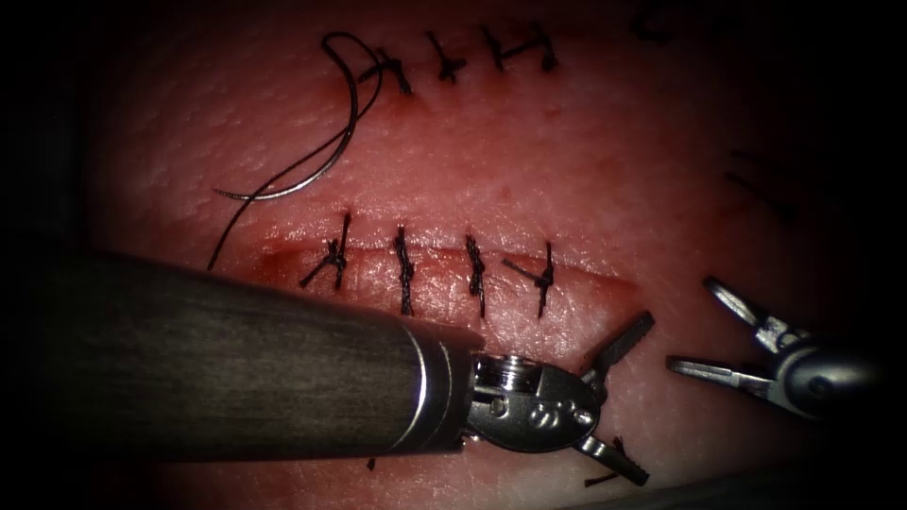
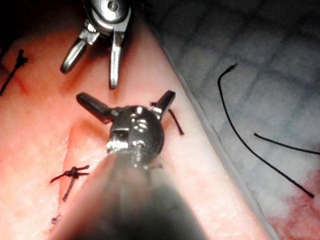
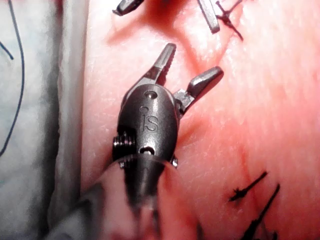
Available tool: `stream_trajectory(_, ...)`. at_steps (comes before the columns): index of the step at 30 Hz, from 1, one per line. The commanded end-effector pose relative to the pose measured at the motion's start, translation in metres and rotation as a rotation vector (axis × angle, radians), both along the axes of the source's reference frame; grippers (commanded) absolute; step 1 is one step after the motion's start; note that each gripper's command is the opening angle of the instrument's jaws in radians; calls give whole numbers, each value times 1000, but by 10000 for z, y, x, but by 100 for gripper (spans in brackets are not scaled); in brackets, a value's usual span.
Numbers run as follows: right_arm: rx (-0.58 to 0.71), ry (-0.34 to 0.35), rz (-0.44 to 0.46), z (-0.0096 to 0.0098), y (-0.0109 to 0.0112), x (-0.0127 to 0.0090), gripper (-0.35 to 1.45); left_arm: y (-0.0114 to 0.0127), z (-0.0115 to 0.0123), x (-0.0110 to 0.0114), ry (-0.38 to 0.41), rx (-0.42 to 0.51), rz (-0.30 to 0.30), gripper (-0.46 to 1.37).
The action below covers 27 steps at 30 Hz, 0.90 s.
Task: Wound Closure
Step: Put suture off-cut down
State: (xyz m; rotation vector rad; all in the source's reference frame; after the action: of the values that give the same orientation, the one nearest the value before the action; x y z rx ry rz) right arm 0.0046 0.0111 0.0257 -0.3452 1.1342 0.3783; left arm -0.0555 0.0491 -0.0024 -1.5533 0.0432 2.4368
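Observation:
The curved needle (image 1: 326,168) lies free on the tissue (image 1: 586,170), above the left end of the cut (image 1: 439,257), not in the tissue and held by neither tool. Its dark thread (image 1: 248,215) trails off to the lower left. Several knotted stitches (image 1: 475,269) cross the cut. My left tool (image 1: 642,397) (image 2: 125,97) hovers below the cut's right end, jaws open and holding nothing. My right tool (image 1: 691,323) (image 3: 194,60) stands just right of it, also open and empty. Each wrist view also shows the other arm's tool: the right tool (image 2: 95,55) and a left-tool fingertip (image 3: 209,17).
A second row of stitches (image 1: 444,61) runs along the top of the tissue. The left tool's thick shaft (image 1: 217,359) covers the lower left. Beside the tissue edge lies a grey cloth (image 2: 280,65) with loose cut thread ends (image 2: 240,135).

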Motion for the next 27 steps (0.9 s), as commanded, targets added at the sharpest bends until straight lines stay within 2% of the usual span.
stream_trajectory(1, 2, 4, -10, 0, 1, -1, 134, 1, 5, 1, 6, -8, -7, 119)
stream_trajectory(10, 1, -12, 8, -1, 0, -10, 135, -2, 72, 26, 44, -44, -24, 119)
stream_trajectory(14, 1, -13, 10, -2, -2, -9, 137, 5, 83, 38, 77, -42, -38, 118)
stream_trajectory(19, 3, -17, 12, -2, -3, -8, 138, 13, 70, 50, 87, -30, -61, 115)
stream_trajectory(27, 2, -17, 12, -1, -1, -6, 138, 16, 10, 56, 61, 14, -67, 116)
